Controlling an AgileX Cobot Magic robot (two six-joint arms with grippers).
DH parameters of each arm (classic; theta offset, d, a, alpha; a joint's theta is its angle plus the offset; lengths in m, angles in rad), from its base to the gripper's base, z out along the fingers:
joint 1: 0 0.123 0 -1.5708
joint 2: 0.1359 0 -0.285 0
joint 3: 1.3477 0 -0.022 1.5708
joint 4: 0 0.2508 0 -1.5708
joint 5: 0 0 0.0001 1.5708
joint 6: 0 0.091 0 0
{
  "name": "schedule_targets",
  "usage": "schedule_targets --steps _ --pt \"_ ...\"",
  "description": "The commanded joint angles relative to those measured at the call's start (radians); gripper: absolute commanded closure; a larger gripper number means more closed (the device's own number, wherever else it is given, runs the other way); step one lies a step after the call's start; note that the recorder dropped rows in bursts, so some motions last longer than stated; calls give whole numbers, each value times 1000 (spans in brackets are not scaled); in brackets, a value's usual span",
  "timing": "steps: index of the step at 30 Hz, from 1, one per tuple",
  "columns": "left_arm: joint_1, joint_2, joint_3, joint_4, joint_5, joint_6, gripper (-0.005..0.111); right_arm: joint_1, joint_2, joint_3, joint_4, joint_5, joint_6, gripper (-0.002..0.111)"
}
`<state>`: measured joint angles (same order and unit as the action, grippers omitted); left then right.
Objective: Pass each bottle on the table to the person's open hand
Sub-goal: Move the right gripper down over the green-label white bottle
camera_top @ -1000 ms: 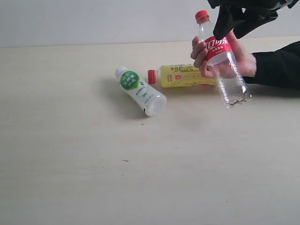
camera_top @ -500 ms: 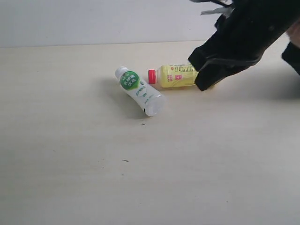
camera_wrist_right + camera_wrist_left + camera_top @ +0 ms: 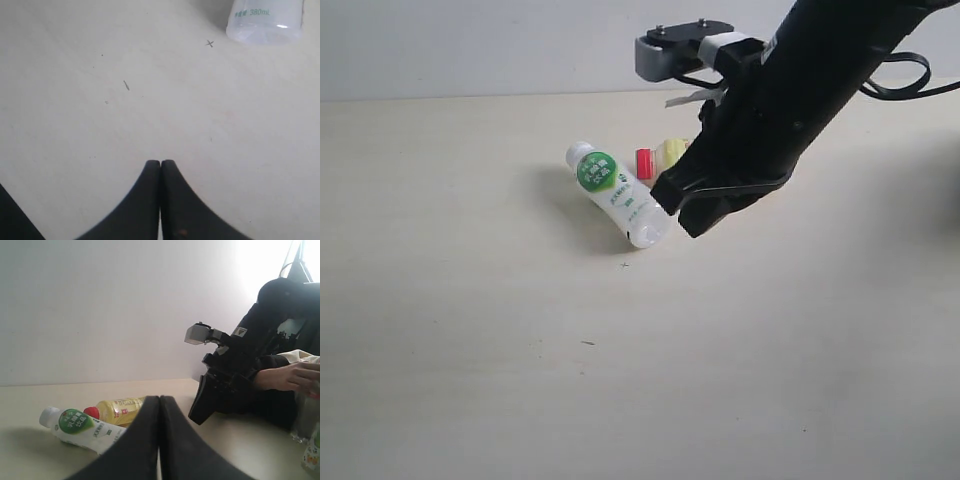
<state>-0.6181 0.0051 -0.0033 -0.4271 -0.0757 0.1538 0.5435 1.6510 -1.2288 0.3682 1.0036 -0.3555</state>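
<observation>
A white-capped bottle with a green-circle label lies on the pale table. Behind it lies the yellow bottle with its red cap; my right arm hides most of its body. My right gripper hangs shut and empty just beside the white bottle's base. Its wrist view shows the shut gripper over bare table, with that base at the edge. My left gripper is shut and empty, well above the table, facing the white bottle and the yellow bottle. The person's hand rests beyond.
A clear bottle and another with a green mark stand by the person's hand. My right arm slants across the back right of the table. Small dark specks dot the surface.
The person's hand and the red-labelled bottle have left the exterior view. My right gripper has shut and swung down and left, now in front of the yellow bottle.
</observation>
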Motion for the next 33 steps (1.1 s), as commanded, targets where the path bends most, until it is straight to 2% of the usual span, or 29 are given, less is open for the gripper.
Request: schedule_targets --steps 1,10,15,22,28,33 --pt "0 -5 3 4 -3 -3 107 2 8 5 -5 -12 -9 108" --pt "0 -5 3 4 -3 -3 107 2 9 3 -7 -12 -9 108" --pt "0 -5 3 4 -3 -3 107 2 9 3 -7 -14 -9 103" --pt "0 -5 3 4 -3 -3 107 2 16 -2 -9 -57 -9 102" --pt "0 -5 3 4 -3 -3 107 2 115 -140 -28 -5 -9 102" --pt "0 -5 3 4 -3 -3 107 2 222 -273 -50 26 1 83"
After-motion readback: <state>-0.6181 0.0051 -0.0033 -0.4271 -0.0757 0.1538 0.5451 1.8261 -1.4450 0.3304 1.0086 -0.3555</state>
